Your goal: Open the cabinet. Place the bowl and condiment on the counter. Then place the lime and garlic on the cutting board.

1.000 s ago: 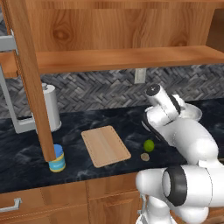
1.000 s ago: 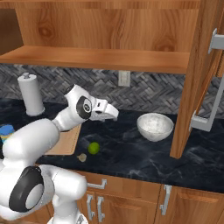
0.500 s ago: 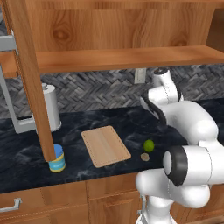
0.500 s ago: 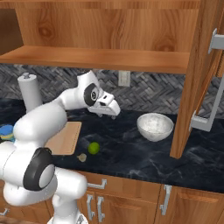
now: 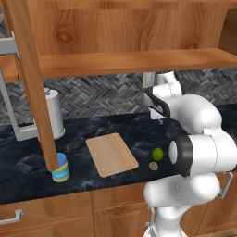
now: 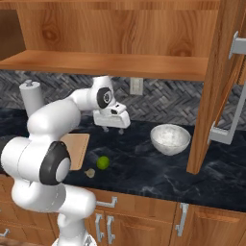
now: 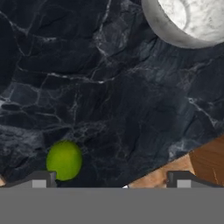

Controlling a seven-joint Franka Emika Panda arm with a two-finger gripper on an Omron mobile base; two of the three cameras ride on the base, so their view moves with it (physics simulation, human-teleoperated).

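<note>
Left base view
Cabinet (image 5: pixel 125 32): sitting open across the top of the frame, its door (image 5: pixel 30 83) standing edge-on at the left.
Bench (image 5: pixel 115 134): running dark and veined across the middle.
Cutting board (image 5: pixel 111 154): lying flat at centre, bare.
Condiment (image 5: pixel 60 167): standing at lower left, just beside the foot of the door.
Lime (image 5: pixel 157 153): resting right of the board, apart from it.
Garlic (image 5: pixel 153 165): lying just below the lime, close to it.
Paper-towel roll (image 5: pixel 52 113): standing upright at the left, behind the door.

Right base view
Gripper (image 6: pixel 113 129): hanging above the bench at centre, pointing down, fingers spread wide and holding nothing.
Bowl (image 6: pixel 170 139): sitting on the bench at centre right, left of the open door (image 6: pixel 216 86).
Lime (image 6: pixel 102 163): lying below the gripper in the frame, with the garlic (image 6: pixel 89 172) just to its lower left.
Cutting board (image 6: pixel 77 149): showing partly behind the arm at the left.

Hand view
Gripper (image 7: pixel 109 181): showing two tips far apart at the bottom edge, nothing between them.
Lime (image 7: pixel 64 160): sitting at lower left, beside the left tip.
Bowl (image 7: pixel 188 22): lying at the upper right corner, cut by the frame.
Bench (image 7: pixel 109 87): spreading across the middle.
</note>
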